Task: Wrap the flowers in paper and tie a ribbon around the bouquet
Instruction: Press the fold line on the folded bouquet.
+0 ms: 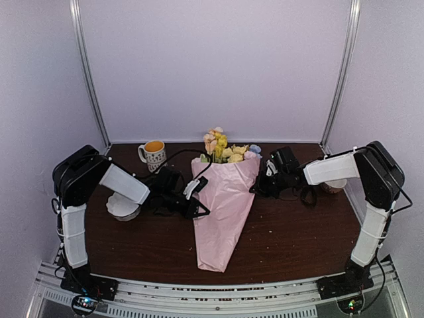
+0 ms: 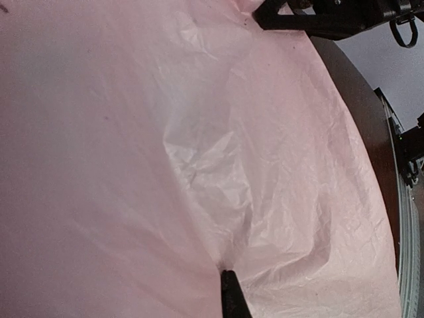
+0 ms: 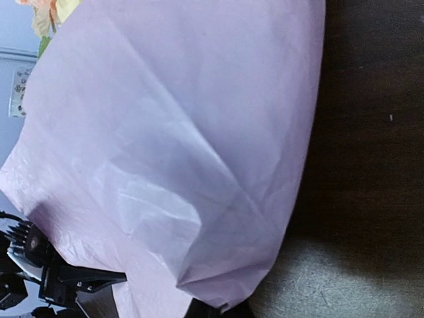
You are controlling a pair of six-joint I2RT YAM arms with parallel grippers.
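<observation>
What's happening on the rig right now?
Two arms are working a bouquet lying on the table: flowers already rolled into a pink paper cone, blooms toward the far side. The left pincer is shut on the paper at the cone's left edge; the right pincer is shut on its right edge. No ribbon shows around the cone, so tying is not yet done.

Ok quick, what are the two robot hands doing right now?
Left gripper: closed, pinching the paper.
Right gripper: closed, seemingly on the paper's edge too; its fingers barely show.
</observation>
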